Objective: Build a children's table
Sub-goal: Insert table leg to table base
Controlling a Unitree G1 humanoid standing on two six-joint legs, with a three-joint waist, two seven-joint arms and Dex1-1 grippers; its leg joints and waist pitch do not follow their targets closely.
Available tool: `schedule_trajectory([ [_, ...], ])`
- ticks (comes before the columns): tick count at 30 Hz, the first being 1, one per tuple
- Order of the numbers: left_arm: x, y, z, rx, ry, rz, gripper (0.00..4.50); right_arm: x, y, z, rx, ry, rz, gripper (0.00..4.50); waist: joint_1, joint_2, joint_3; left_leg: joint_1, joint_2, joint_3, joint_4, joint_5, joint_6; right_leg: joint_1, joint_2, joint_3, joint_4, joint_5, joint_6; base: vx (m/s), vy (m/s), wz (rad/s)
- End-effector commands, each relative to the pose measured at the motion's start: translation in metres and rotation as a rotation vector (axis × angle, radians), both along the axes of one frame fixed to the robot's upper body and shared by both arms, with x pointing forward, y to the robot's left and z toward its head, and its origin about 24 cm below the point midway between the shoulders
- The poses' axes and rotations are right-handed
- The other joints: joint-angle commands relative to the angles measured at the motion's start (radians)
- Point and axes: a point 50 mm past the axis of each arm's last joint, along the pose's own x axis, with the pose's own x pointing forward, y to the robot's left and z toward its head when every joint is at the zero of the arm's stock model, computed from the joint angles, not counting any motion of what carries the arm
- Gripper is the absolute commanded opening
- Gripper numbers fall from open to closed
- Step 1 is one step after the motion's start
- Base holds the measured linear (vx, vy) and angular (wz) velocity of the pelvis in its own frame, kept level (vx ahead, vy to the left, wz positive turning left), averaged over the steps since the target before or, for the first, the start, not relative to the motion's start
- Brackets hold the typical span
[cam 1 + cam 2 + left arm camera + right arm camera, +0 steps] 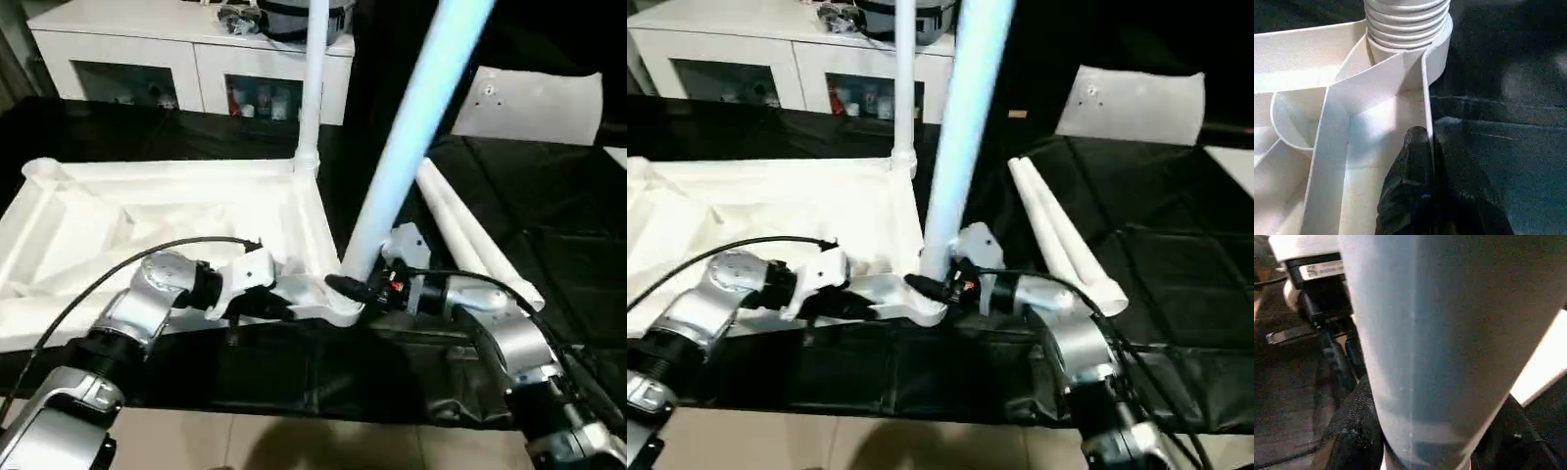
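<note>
The white tabletop (157,211) lies upside down on the black table, ribs facing up. One white leg (313,88) stands upright in its far right corner socket. A second leg (416,127) leans up and to the right out of the near right corner socket, its threaded end (1406,24) sitting in that socket. My right gripper (358,284) is shut on this leg's lower part, one black finger (1352,431) on each side. My left gripper (286,302) is shut on the tabletop's near rim (1426,98), just left of that corner. Two loose legs (470,230) lie on the table to the right.
A white cabinet (196,69) stands behind the table. A white flat panel (534,103) rests at the back right. The table's near edge drops to a pale floor (294,441). A black cable (118,269) arcs over my left forearm.
</note>
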Motion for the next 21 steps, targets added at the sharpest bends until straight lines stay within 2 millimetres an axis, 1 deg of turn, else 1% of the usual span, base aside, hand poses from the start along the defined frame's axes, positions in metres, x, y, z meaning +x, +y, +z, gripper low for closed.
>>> schedule_trajectory([
  [1,0.002,-0.006,0.009,0.055,-0.037,-0.09,0.0,-0.015,-0.002,-0.03,-0.076,0.16,0.069,1.89,-0.006,0.007,-0.031,0.006,0.032,-0.01,-0.079,-0.315,0.039,0.027,-0.077,0.049,-0.099,-0.522,-0.083,0.0,0.0,0.0],
  [2,0.003,-0.007,0.011,0.062,-0.041,-0.105,0.0,-0.018,-0.001,-0.031,-0.075,0.172,0.099,1.89,-0.005,0.009,-0.026,0.005,0.032,-0.01,-0.081,-0.315,0.039,0.027,-0.076,0.05,-0.098,-0.507,-0.087,0.0,0.0,0.0],
  [4,0.003,-0.007,0.011,0.064,-0.042,-0.107,0.0,-0.019,0.0,-0.031,-0.074,0.175,0.105,1.89,-0.005,0.007,-0.027,0.005,0.033,-0.011,-0.083,-0.326,0.036,0.029,-0.077,0.049,-0.096,-0.501,-0.093,0.0,0.0,0.0],
  [5,0.007,-0.008,0.014,0.073,-0.047,-0.116,0.0,-0.023,0.002,-0.031,-0.061,0.184,0.135,1.89,-0.004,0.017,-0.019,0.006,0.032,-0.012,-0.086,-0.342,0.032,0.025,-0.074,0.049,-0.1,-0.502,-0.093,0.0,0.0,0.0],
  [6,0.007,-0.008,0.015,0.073,-0.047,-0.117,0.0,-0.023,0.002,-0.031,-0.06,0.184,0.137,1.89,-0.005,0.011,-0.022,0.008,0.033,-0.011,-0.085,-0.346,0.031,0.026,-0.074,0.049,-0.1,-0.494,-0.094,0.0,0.0,0.0],
  [7,0.008,-0.008,0.015,0.077,-0.049,-0.122,0.0,-0.025,0.003,-0.031,-0.054,0.186,0.143,1.89,-0.005,0.011,-0.021,0.004,0.033,-0.013,-0.087,-0.336,0.031,0.03,-0.075,0.05,-0.095,-0.471,-0.105,0.0,0.0,0.0],
  [8,0.008,-0.008,0.016,0.08,-0.05,-0.123,0.0,-0.025,0.003,-0.031,-0.052,0.186,0.146,1.89,-0.006,0.012,-0.019,0.005,0.034,-0.013,-0.088,-0.343,0.03,0.03,-0.074,0.049,-0.096,-0.463,-0.11,0.0,0.0,0.0],
  [9,0.009,-0.007,0.016,0.081,-0.05,-0.121,0.0,-0.026,0.004,-0.031,-0.051,0.185,0.148,1.89,-0.006,0.011,-0.019,0.005,0.034,-0.013,-0.088,-0.342,0.03,0.031,-0.075,0.05,-0.094,-0.459,-0.113,0.0,0.0,0.0],
  [10,0.009,-0.007,0.016,0.081,-0.05,-0.121,0.0,-0.026,0.004,-0.031,-0.051,0.185,0.148,1.89,-0.003,0.022,-0.017,0.004,0.034,-0.015,-0.089,-0.341,0.027,0.032,-0.077,0.05,-0.093,-0.45,-0.118,0.0,0.0,0.0],
  [11,0.01,-0.006,0.017,0.089,-0.05,-0.119,0.0,-0.027,0.005,-0.031,-0.047,0.186,0.153,1.89,-0.003,0.024,-0.015,0.004,0.033,-0.014,-0.09,-0.336,0.029,0.033,-0.077,0.051,-0.093,-0.439,-0.127,0.0,0.0,0.0],
  [12,0.011,-0.006,0.017,0.094,-0.051,-0.119,0.0,-0.028,0.005,-0.031,-0.044,0.186,0.154,1.89,-0.004,0.019,-0.014,0.005,0.033,-0.011,-0.09,-0.338,0.032,0.032,-0.075,0.051,-0.097,-0.443,-0.126,0.0,0.0,0.0],
  [13,0.012,-0.004,0.017,0.103,-0.053,-0.117,0.0,-0.028,0.005,-0.031,-0.038,0.187,0.152,1.89,-0.002,0.026,-0.014,0.006,0.033,-0.013,-0.09,-0.333,0.031,0.034,-0.077,0.051,-0.094,-0.44,-0.13,0.0,0.0,0.0],
  [14,0.013,-0.003,0.017,0.113,-0.055,-0.112,0.0,-0.029,0.006,-0.031,-0.032,0.187,0.148,1.89,-0.003,0.028,-0.012,0.005,0.033,-0.013,-0.091,-0.335,0.031,0.034,-0.077,0.05,-0.096,-0.443,-0.131,0.0,0.0,0.0],
  [16,0.013,-0.002,0.017,0.115,-0.055,-0.103,0.0,-0.029,0.006,-0.032,-0.03,0.186,0.145,1.89,-0.003,0.024,-0.011,0.004,0.033,-0.012,-0.092,-0.328,0.032,0.036,-0.078,0.051,-0.096,-0.447,-0.134,0.0,0.0,0.0],
  [17,0.013,-0.001,0.017,0.113,-0.055,-0.094,0.0,-0.029,0.006,-0.032,-0.029,0.184,0.139,1.89,-0.003,0.028,-0.009,0.005,0.033,-0.012,-0.093,-0.331,0.033,0.035,-0.078,0.05,-0.1,-0.466,-0.131,0.0,0.0,0.0],
  [18,0.014,0.002,0.017,0.102,-0.051,-0.068,0.0,-0.028,0.006,-0.032,-0.026,0.179,0.117,1.89,-0.002,0.032,-0.01,0.005,0.032,-0.013,-0.093,-0.33,0.032,0.036,-0.079,0.05,-0.1,-0.472,-0.131,0.0,0.0,0.0],
  [19,0.013,0.002,0.017,0.099,-0.05,-0.061,0.0,-0.028,0.006,-0.032,-0.026,0.177,0.112,1.89,-0.003,0.03,-0.01,0.006,0.033,-0.012,-0.093,-0.324,0.032,0.035,-0.079,0.051,-0.102,-0.474,-0.13,0.0,0.0,0.0],
  [20,0.013,0.005,0.016,0.082,-0.046,-0.028,0.0,-0.026,0.007,-0.032,-0.026,0.167,0.08,1.89,-0.002,0.031,-0.01,0.006,0.034,-0.012,-0.095,-0.32,0.032,0.035,-0.079,0.051,-0.102,-0.467,-0.133,0.0,0.0,0.0],
  [21,0.013,0.006,0.016,0.076,-0.046,-0.017,0.0,-0.025,0.007,-0.032,-0.026,0.163,0.067,1.89,-0.002,0.036,-0.012,0.007,0.036,-0.013,-0.095,-0.317,0.027,0.036,-0.081,0.052,-0.098,-0.454,-0.141,0.0,0.0,0.0],
])
